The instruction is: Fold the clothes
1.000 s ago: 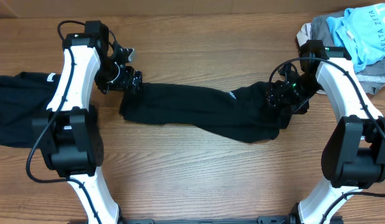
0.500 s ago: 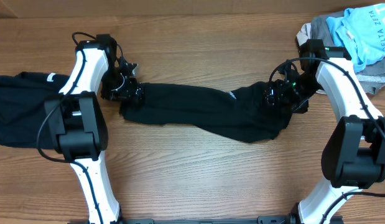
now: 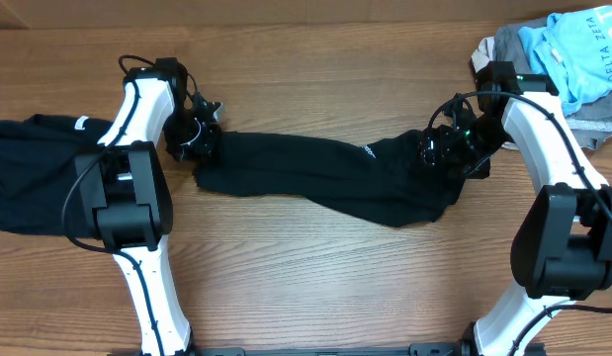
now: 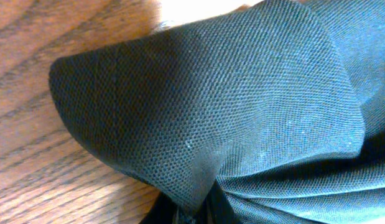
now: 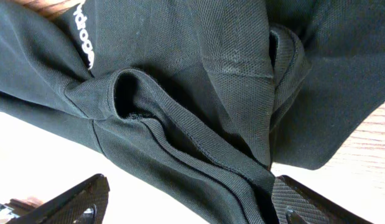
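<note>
Middle blocked, front and back free.
Shirt (image 3: 315, 183) spans the centre from side to side; second shirt (image 3: 29, 188) covers the left edge, pile (image 3: 572, 59) the far right corner; bare table (image 3: 315, 297) lies before and behind.

The centre T-shirt (image 3: 306, 178) is plain black in a fine mesh weave, with a small white printed logo (image 5: 83, 28). The second T-shirt (image 3: 29, 188) is black with a white tag (image 3: 80, 124). The table (image 3: 315, 287) is brown wood with streaked grain. The pile holds a pale-blue garment (image 3: 568, 44) with white lettering and a grey garment (image 3: 495, 49). The arms (image 3: 137, 109) have white shells and black joints.
</note>
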Robot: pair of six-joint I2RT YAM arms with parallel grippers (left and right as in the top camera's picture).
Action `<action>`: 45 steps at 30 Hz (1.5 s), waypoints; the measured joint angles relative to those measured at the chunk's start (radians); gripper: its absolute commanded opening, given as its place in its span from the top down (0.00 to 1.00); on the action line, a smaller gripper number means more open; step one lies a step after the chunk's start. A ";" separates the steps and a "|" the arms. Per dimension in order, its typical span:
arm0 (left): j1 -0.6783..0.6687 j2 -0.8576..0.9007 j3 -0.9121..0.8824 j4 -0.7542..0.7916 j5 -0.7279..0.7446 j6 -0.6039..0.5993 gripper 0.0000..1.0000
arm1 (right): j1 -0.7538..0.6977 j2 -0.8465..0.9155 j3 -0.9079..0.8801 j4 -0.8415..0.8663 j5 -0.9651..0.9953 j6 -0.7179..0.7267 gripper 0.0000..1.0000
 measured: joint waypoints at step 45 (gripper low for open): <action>-0.291 -0.254 0.050 0.108 0.035 -0.186 0.96 | 0.091 -0.035 -0.047 0.153 -0.237 0.101 0.96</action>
